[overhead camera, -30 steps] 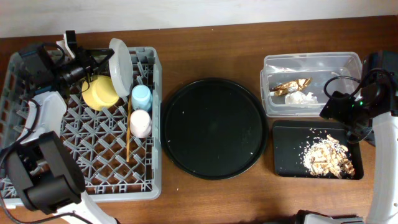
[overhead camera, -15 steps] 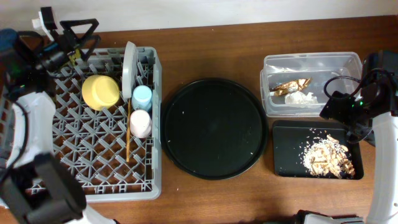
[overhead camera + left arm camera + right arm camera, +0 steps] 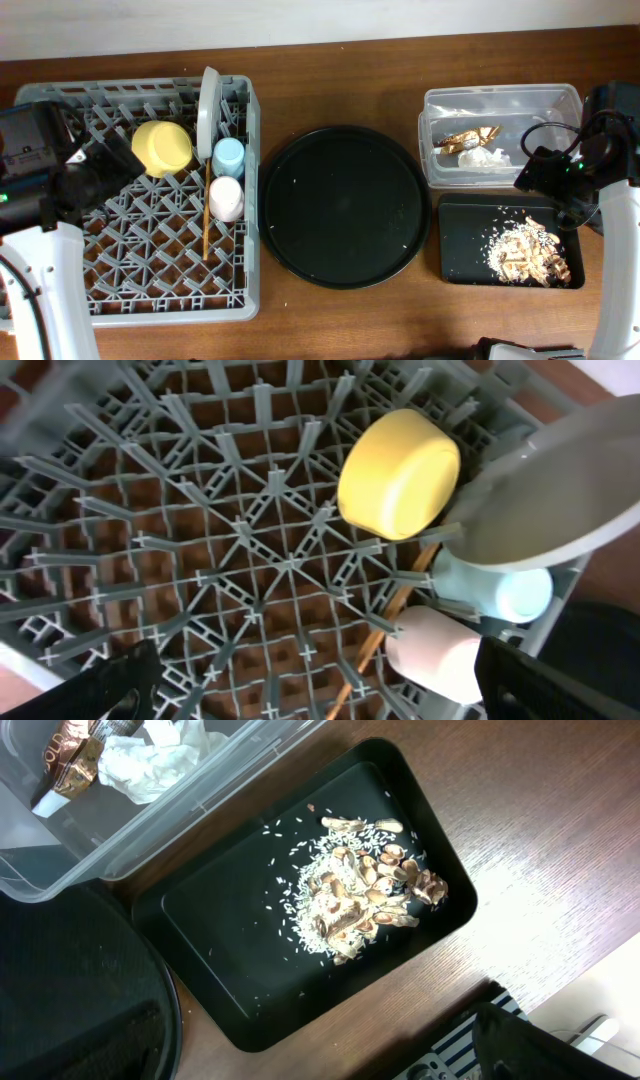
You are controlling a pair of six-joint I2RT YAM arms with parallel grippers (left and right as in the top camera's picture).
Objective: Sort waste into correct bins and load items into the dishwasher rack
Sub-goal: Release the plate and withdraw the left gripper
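The plate [image 3: 208, 110] stands on edge at the top of the rack [image 3: 150, 290], where it was half a second ago, though a second ago it leaned in the left gripper's grasp. The left gripper [image 3: 315, 660] has since pulled back from the rack's upper left corner to its left edge. Its fingers are spread wide and hold nothing. The right gripper [image 3: 540, 172] has not shifted at the right of the frame, and it is open. In the rack, the bowl [image 3: 162, 148] sits upside down just left of the plate. The blue cup [image 3: 228, 157] and pink cup [image 3: 226, 197] are below the plate, and the chopsticks [image 3: 206, 225] lie beside the cups. At upper right, the tub [image 3: 500, 95] holds the wrapper [image 3: 468, 136] and tissue [image 3: 482, 157]. Below it, the tray [image 3: 460, 250] holds the scraps [image 3: 528, 252]. The round tray [image 3: 345, 205] lies between the rack and the bins.
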